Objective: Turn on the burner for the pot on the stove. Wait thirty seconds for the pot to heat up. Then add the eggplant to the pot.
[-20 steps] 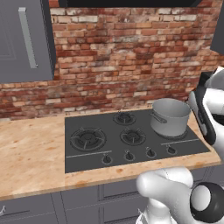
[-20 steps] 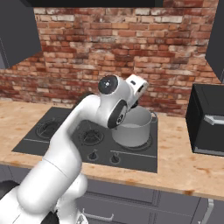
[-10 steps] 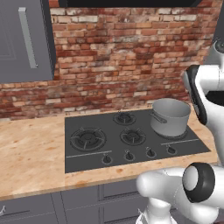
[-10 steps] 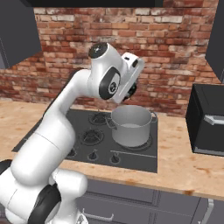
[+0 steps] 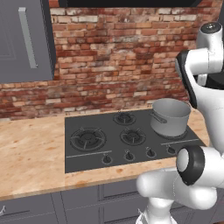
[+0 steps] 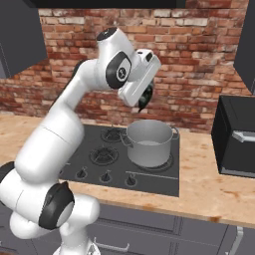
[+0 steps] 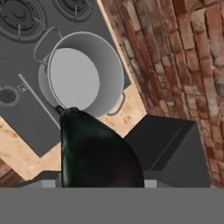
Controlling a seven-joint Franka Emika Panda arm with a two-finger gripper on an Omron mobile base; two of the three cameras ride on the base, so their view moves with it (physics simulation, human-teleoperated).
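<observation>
Since a second ago the arm has swung up and back from in front of the pot; its gripper (image 6: 144, 97) now hangs high above the stove (image 5: 127, 139), in front of the brick wall (image 5: 113, 57). One stove lies in the counter (image 5: 30, 153), with four ring burners and four small black knobs (image 5: 127, 155) along its near edge. One black appliance (image 6: 238, 137) stands on the counter at the far right. One grey pot (image 6: 148, 142) sits on the right-hand burner with its inside bare. One eggplant (image 7: 94, 153), dark and glossy, is clamped in the gripper, as the hand view shows, stalk end pointing toward the pot's rim, well above the pot. No brand, label or readable writing can be made out anywhere
</observation>
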